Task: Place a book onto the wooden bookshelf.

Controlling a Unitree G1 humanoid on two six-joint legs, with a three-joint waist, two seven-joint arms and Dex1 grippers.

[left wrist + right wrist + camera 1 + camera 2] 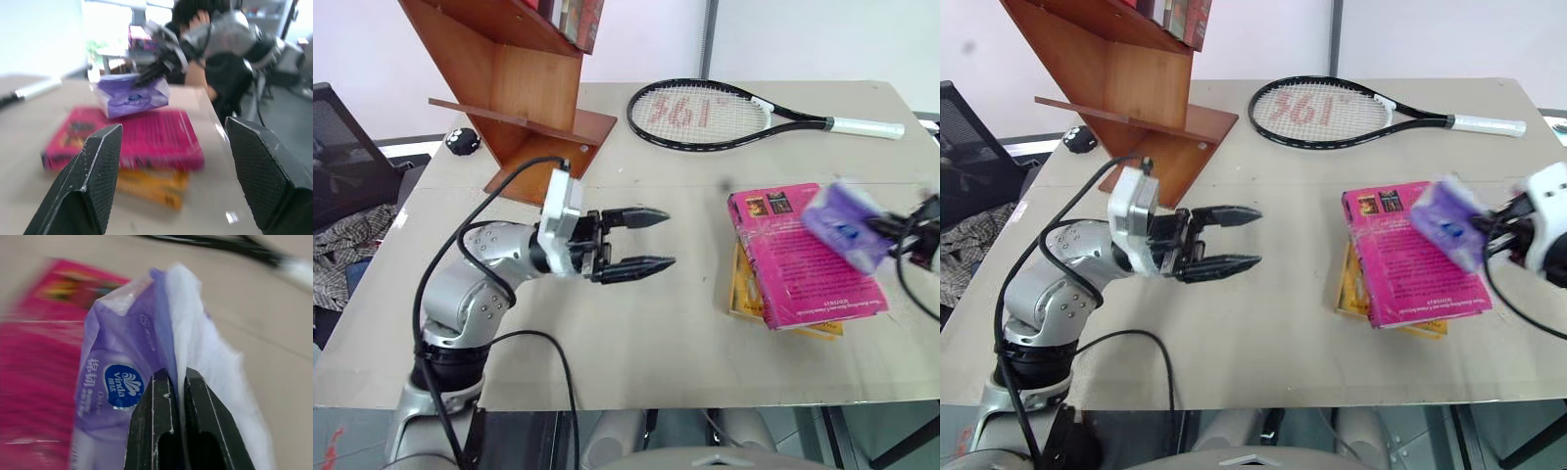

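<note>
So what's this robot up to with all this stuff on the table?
The robot's right fingers are pinched shut on a purple plastic pack of tissues, held above a bright pink paperback book. That book lies flat on a yellow book, not yet on the big reddish-brown wooden bookshelf at the table's far left corner. The left arm's fingers hang open over the beige table, pointing at the books. A black tennis racket lies at the back.

The book [800,257] — a bright pink paperback with small pictures at one corner and small text on its cover — lies flat near the table's right edge. The wooden bookshelf [514,93] — reddish-brown slanted boards on a flat base — stands upright at the far left corner.
</note>
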